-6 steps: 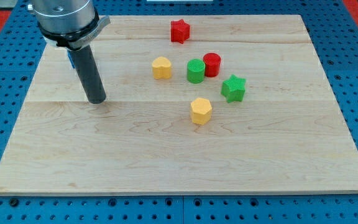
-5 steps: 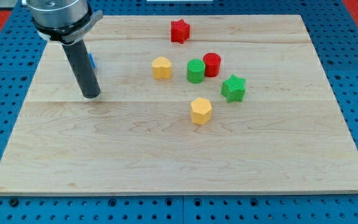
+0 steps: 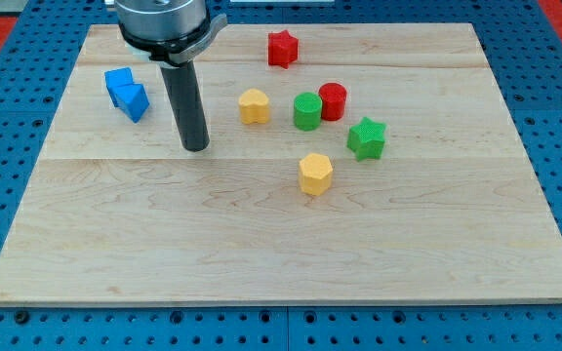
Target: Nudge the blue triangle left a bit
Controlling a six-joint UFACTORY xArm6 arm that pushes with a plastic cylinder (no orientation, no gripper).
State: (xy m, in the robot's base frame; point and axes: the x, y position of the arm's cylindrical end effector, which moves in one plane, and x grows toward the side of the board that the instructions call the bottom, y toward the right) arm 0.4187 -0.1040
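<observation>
The blue triangle lies near the board's upper left, touching a second blue block just up and left of it. My tip rests on the board to the right of the blue triangle and a little lower, about a block's width or two away, not touching it. The dark rod rises from the tip toward the view's top.
A yellow block sits right of the rod. Further right are a green cylinder, a red cylinder, a green star and a yellow hexagon. A red star lies near the top edge of the wooden board.
My tip has moved to the right, from in front of the blue blocks to their right side. Both blue blocks, hidden behind the rod before, now show in full.
</observation>
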